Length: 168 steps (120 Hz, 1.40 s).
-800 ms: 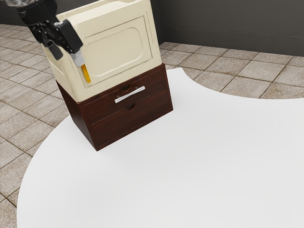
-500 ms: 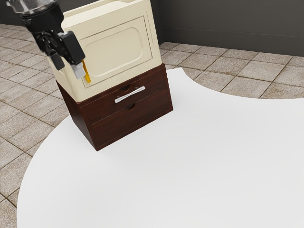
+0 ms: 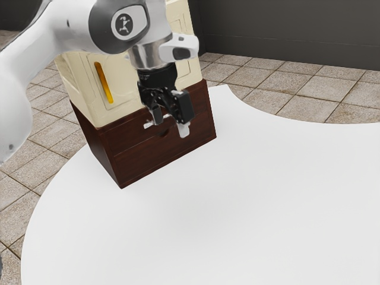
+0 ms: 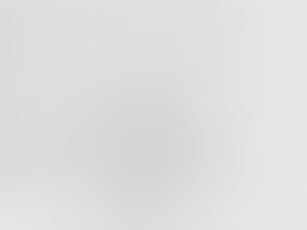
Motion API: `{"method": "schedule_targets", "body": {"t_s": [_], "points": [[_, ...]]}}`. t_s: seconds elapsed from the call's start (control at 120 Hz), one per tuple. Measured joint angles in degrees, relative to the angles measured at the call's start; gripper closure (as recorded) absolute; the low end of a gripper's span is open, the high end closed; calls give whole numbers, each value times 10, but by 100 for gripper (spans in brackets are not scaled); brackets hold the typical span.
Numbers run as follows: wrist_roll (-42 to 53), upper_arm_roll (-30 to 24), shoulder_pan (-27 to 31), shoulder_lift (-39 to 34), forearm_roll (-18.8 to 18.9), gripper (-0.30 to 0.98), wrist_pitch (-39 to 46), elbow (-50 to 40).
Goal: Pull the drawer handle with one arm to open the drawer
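Exterior view: handle (image 3: pixel 148 125) on the closed upper drawer (image 3: pixel 126 133), gripper (image 3: pixel 170 123) open across it.
The bar's exposed end points toward 8 o'clock; the rest is partly masked by the gripper, whose fingers stand well apart, clenching nothing — whether either brushes the bar I cannot tell. The likeliest failure is a miss: the bar runs slantwise, so badly angled fingers could close on one end or thin air, then slip off during the pull. Pressing too deep could jam the tips against the wood — and shove the cabinet (image 3: pixel 98 142) toward 11 o'clock over the table (image 3: pixel 237 208).
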Motion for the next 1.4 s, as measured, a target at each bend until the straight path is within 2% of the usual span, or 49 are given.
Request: {"method": "schedule_targets", "body": {"t_s": [0.083,0.25,0.792,1.4], "points": [[3,0,0,28,2,2,18,17],[15,-6,-5,54,32,2,38,28],[31,5,11,91,114,2,93,36],[29,8,35,118,119,5,155,36]]}}
